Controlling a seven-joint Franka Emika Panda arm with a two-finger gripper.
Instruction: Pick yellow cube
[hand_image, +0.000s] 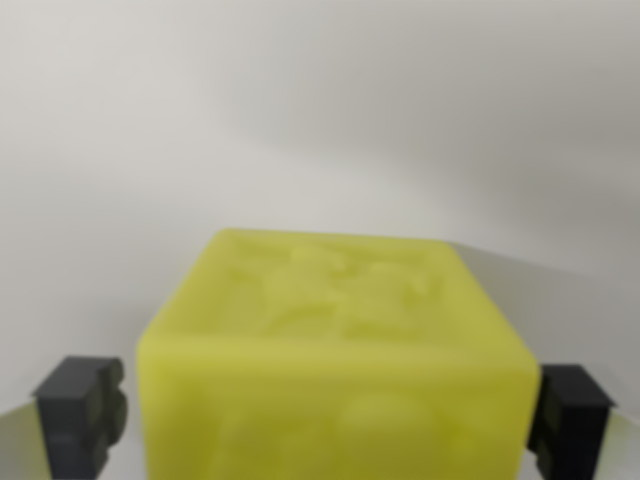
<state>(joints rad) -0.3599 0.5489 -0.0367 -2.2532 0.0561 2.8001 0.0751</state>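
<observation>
Yellow cube (335, 375), a blurred plastic block with embossed relief too soft to read, fills the view's six o'clock between the dark gripper (325, 415) fingers, which stand wide and flank its sides.

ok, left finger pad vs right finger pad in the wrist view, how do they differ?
The dark grey left finger pad shows a knobbly stepped inner profile; the dark grey right finger pad looks flatter. The left stands apart from the yellow plastic cube; the right appears to meet it. Both flank the cube.
</observation>
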